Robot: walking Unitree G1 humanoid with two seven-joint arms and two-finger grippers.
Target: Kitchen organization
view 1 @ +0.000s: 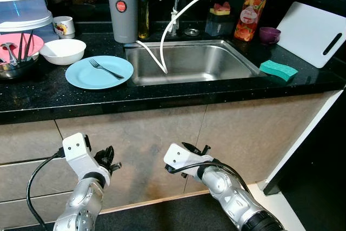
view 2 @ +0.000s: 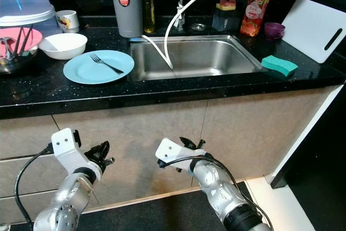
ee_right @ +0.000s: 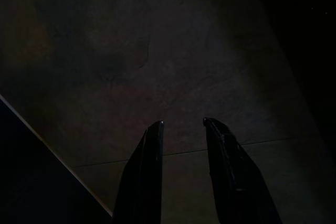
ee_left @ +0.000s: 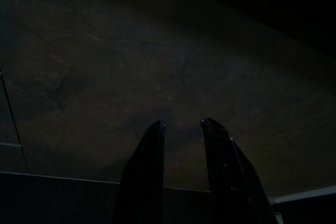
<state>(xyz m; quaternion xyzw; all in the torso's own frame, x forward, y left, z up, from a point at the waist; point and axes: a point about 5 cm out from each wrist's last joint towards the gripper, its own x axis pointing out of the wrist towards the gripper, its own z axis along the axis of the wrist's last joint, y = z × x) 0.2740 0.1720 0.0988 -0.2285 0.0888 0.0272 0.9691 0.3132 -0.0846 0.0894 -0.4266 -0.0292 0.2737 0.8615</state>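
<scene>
Left eye view: my left gripper (view 1: 108, 160) and right gripper (view 1: 195, 150) hang slightly open and empty below the bench (view 1: 162, 98), so reaching up blind could knock the fork (view 1: 105, 68) off the plate (view 1: 81, 77).

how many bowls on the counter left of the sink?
2. A white bowl stands behind the blue plate. A metal bowl sits at the counter's far left edge, holding a pink dish and utensils. More could be hidden beyond the frame edge.
</scene>
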